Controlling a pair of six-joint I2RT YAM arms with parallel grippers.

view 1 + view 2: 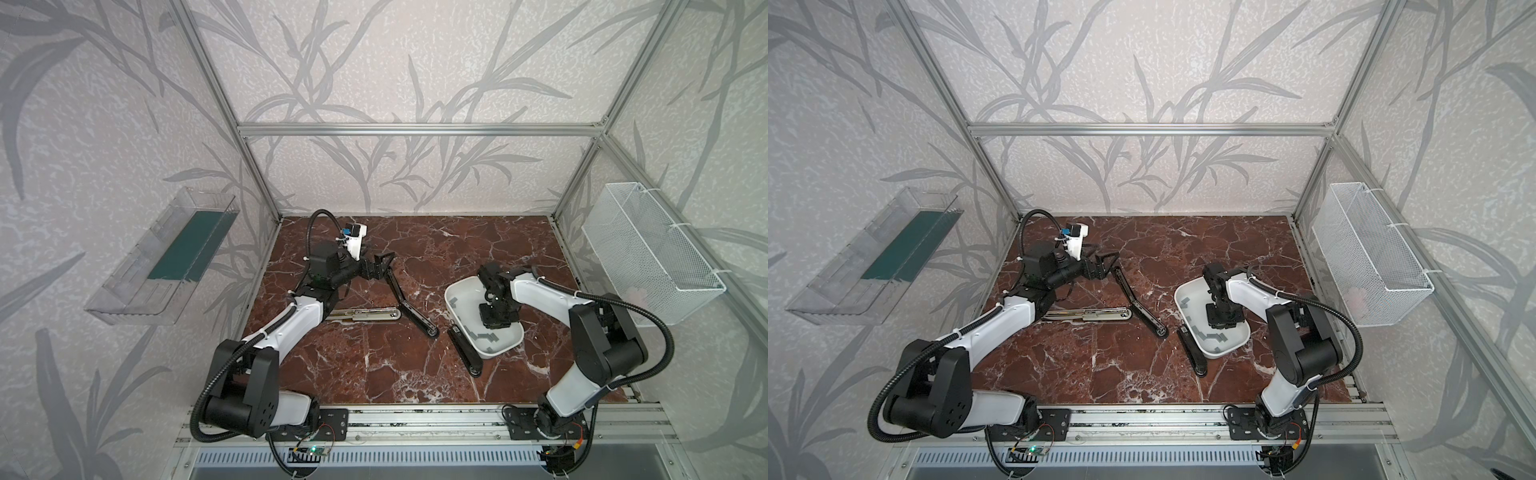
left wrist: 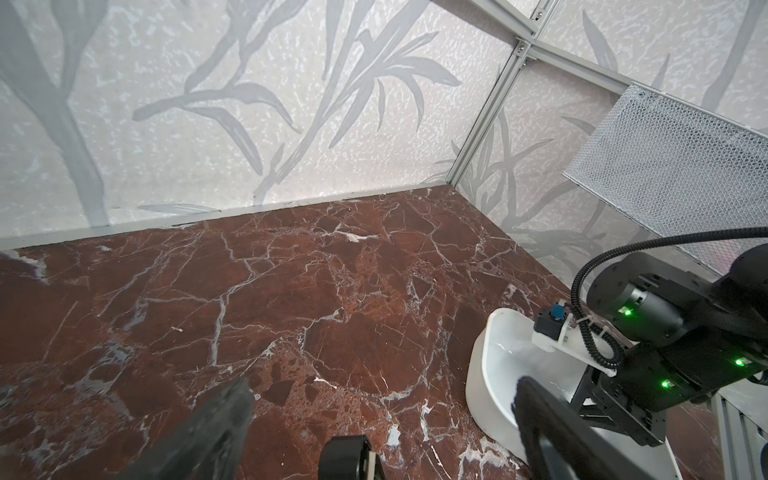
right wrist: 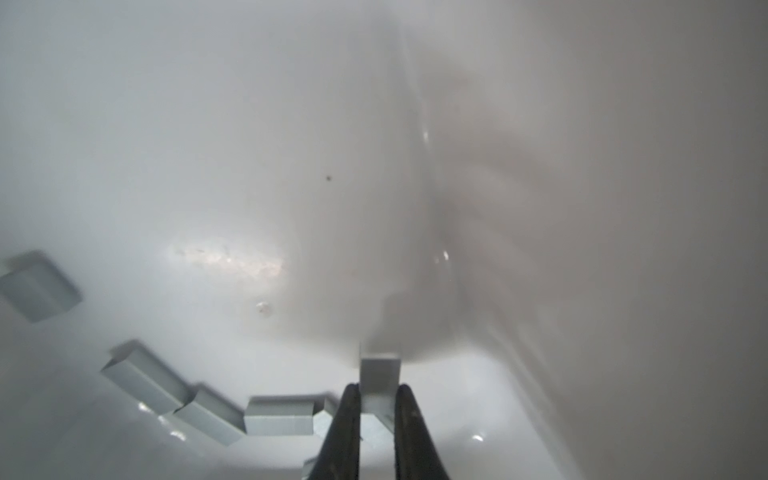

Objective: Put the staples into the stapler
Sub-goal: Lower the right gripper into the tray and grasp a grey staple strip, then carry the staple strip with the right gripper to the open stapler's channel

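Fingers (image 3: 345,424) of right gripper (image 3: 378,390) vertical in dish (image 3: 208,124), tight around staples (image 3: 380,368).

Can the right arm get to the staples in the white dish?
Yes, it seems so: the right tool is down in the dish, shut on one strip, other staples close beside it.

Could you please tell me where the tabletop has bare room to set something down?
Bare red-brown marble tabletop lies between the opened silver-and-black stapler and the front rail, and along the back wall. Crowded: the white dish of grey staple strips, right gripper inside, second black stapler beside it.
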